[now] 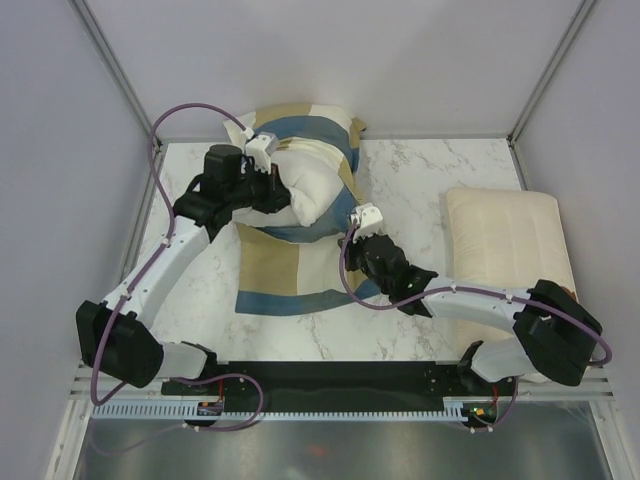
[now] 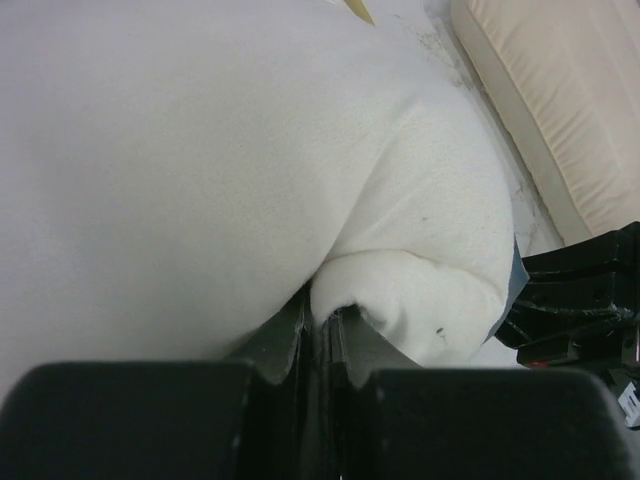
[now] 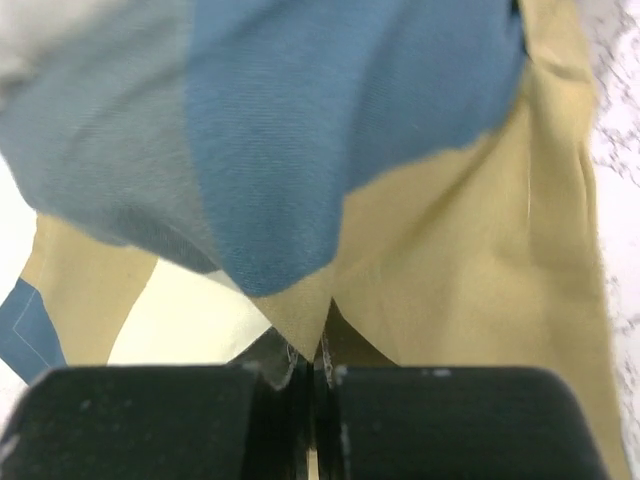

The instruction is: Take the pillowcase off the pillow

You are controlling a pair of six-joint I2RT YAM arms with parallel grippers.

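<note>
The pillow (image 1: 310,190) lies at the far middle of the surface (image 1: 420,190), bare across its plump white body. The pillowcase (image 1: 285,275) wraps its far end and right side, and its slack blue-and-tan part trails flat towards the near edge.

The left gripper (image 2: 322,325) is pinched tight on a fold of the pillow's left side. The right gripper (image 3: 312,350) is clamped narrow on tan pillowcase cloth at the pillow's near right.

I judge the pulling-apart step is under way. Next, the two grips should draw apart, cloth sliding off the far end.

The surface is white marble with a flat cream pillow (image 1: 505,240) at the right. Plain pale walls (image 1: 330,50) enclose it.
</note>
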